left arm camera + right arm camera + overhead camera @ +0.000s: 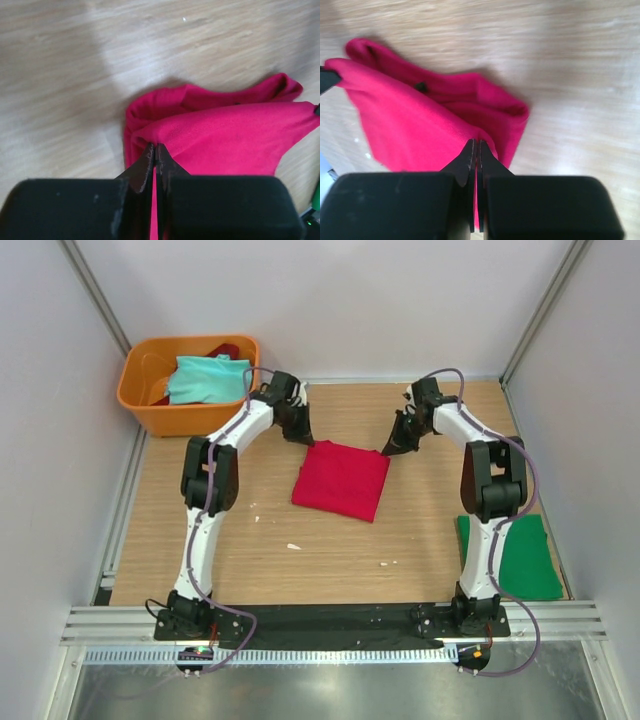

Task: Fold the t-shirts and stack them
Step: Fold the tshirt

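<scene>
A bright red t-shirt [341, 480] lies folded into a rough square in the middle of the wooden table. My left gripper [303, 436] is shut on its far left corner; the left wrist view shows red cloth [225, 140] pinched between the fingertips [144, 165]. At the far right corner my right gripper [392, 450] is shut on the same shirt [420, 125], cloth held between its fingertips [487, 162]. A dark green t-shirt [525, 555] lies folded flat at the right edge. A pale teal t-shirt [205, 378] sits in the orange tub.
The orange plastic tub [150, 405] stands at the back left corner, with a bit of dark red cloth [225, 348] behind the teal one. White walls and metal rails enclose the table. A few white specks [293, 546] lie on the wood.
</scene>
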Robot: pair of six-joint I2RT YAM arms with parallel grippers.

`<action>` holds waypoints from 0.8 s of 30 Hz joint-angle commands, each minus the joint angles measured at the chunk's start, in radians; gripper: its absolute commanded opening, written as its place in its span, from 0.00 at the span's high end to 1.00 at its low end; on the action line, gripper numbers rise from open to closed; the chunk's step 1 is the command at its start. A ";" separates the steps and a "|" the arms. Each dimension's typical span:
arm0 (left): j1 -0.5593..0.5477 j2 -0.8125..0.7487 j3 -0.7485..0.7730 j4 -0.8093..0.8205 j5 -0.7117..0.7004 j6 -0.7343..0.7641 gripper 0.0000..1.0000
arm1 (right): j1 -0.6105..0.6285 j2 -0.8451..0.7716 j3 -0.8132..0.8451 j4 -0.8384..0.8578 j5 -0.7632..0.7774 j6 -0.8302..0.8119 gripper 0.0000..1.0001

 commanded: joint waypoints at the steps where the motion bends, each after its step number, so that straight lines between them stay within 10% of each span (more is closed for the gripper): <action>1: -0.001 -0.148 -0.034 0.062 -0.001 -0.026 1.00 | 0.012 -0.163 -0.015 -0.020 0.009 0.034 0.98; 24: -0.045 0.159 0.327 0.096 -0.080 -0.029 0.78 | -0.074 -0.071 -0.099 0.195 0.216 0.113 0.96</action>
